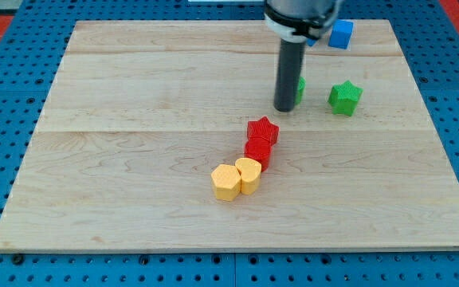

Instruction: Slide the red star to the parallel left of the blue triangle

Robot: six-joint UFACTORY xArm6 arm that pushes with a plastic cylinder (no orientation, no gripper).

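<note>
The red star (263, 129) lies near the board's middle. It touches a second red block (257, 151) just below it. My tip (284, 109) stands just above and to the right of the red star, a small gap away. A blue block (341, 34) lies at the view's top right edge of the board, partly hidden by the arm. I cannot make out its shape.
Two yellow blocks (248, 174) (226, 182) touch each other below and left of the red blocks. A green star (344, 96) lies right of my tip. Another green block (300, 87) shows partly behind the rod. The wooden board (134, 96) rests on a blue pegboard.
</note>
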